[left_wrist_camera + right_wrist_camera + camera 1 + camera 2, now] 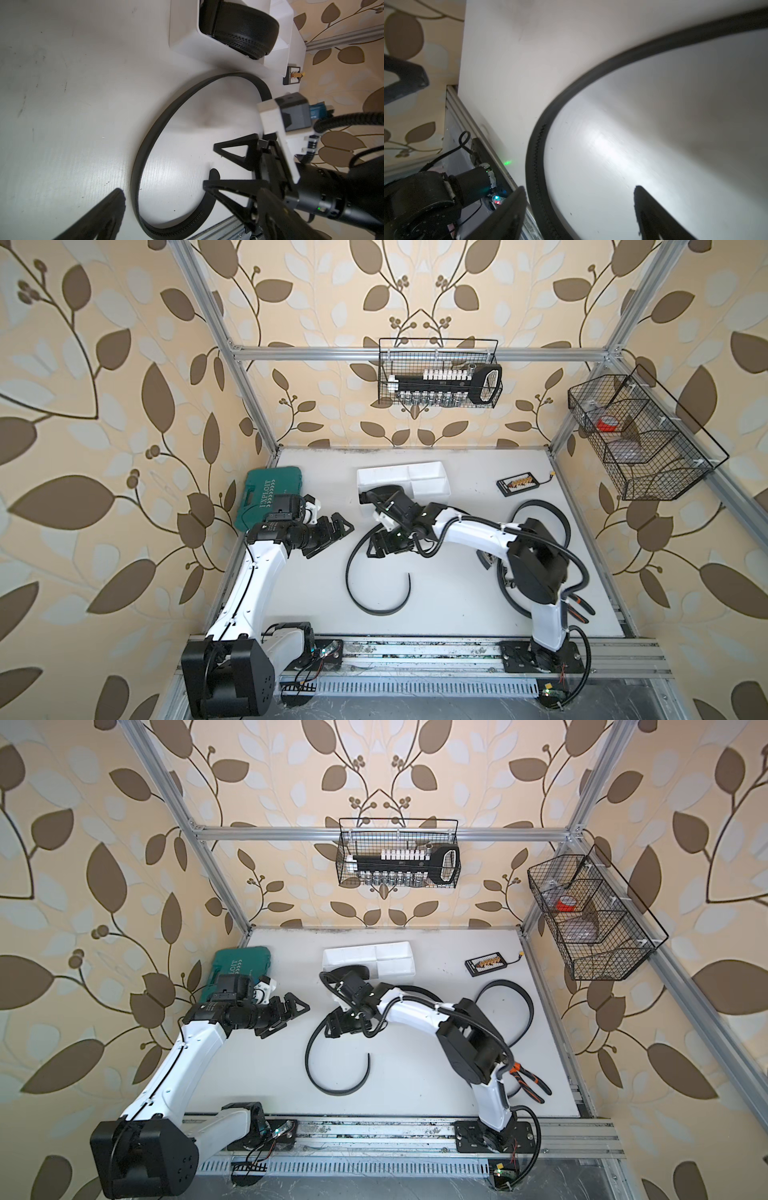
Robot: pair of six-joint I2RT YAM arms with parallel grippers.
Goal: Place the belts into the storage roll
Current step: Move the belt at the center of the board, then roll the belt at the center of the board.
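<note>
The storage roll, a white divided tray (419, 477), stands at the back of the table. One coiled belt (239, 31) sits in its left end compartment. A loose belt (348, 568) lies in a wide curl mid-table. My right gripper (579, 207) is open low over its upper end, and the strap (537, 182) passes just inside one finger without being clamped. Another belt (540, 506) loops on the right, partly under the right arm. My left gripper (332, 539) is open and empty, beside the green case, left of the curl.
A green tool case (268, 497) lies at the left wall. A small black connector board (519, 482) sits right of the tray. Orange-handled pliers (530, 1081) lie by the right arm's base. Wire baskets hang on the back wall (438, 373) and on the right wall (640, 439).
</note>
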